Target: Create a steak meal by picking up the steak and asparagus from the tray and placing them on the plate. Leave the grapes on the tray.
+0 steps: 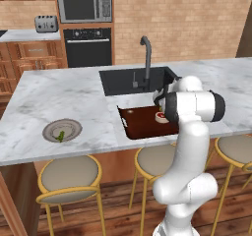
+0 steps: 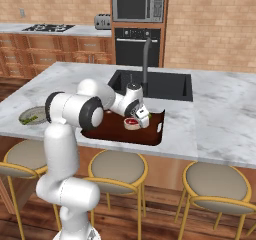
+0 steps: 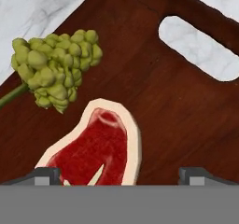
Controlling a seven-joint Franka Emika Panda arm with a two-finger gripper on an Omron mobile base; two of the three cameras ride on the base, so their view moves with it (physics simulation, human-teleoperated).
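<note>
From the left base view the asparagus [image 1: 60, 136] already lies on the plate [image 1: 73, 125], from the right the claw [image 2: 138, 121] hangs over the tray [image 2: 150, 134], and the hand view has its released tips straddling the steak [image 3: 95, 150] beside the grapes [image 3: 56, 66] (next, I judge: descend, clamp).

Brick wall [image 1: 187, 18], marble island [image 1: 54, 95], stools [image 1: 69, 176]

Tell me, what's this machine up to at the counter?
It is making a steak meal. The asparagus already lies on the plate to the left. Now the arm's open hand hangs low over the tray, above the steak, which it has not gripped yet. The grapes sit beside the steak on the tray.
</note>
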